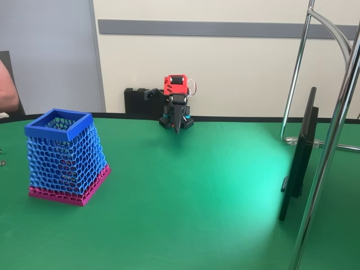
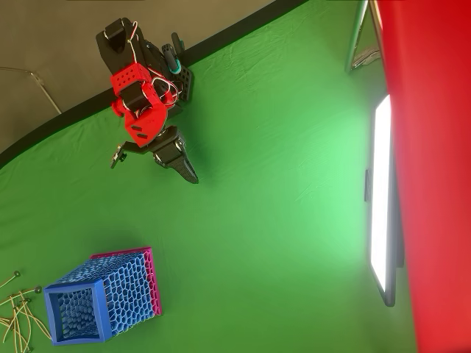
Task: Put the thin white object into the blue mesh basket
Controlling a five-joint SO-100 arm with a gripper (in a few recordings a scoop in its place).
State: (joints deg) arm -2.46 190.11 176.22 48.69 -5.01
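Note:
The blue mesh basket (image 1: pixel 64 154) (image 2: pixel 103 298) stands upright on its pink base at the left of the green table. Several thin white objects (image 2: pixel 18 316) lie in a loose pile on the cloth just left of the basket in the overhead view; in the fixed view only tiny bits of them (image 1: pixel 3 163) show at the left edge. My gripper (image 1: pixel 177 128) (image 2: pixel 193 176) hangs folded at the arm's base at the back of the table, far from the basket. Its jaws are shut, pointing down, with nothing between them.
A person's arm (image 1: pixel 5 90) shows at the left edge behind the table. A thin dark screen (image 1: pixel 298 157) (image 2: pixel 383 198) stands on edge at the right beside chrome stand tubes (image 1: pixel 329 140). A black foam block (image 1: pixel 138 100) sits behind the arm.

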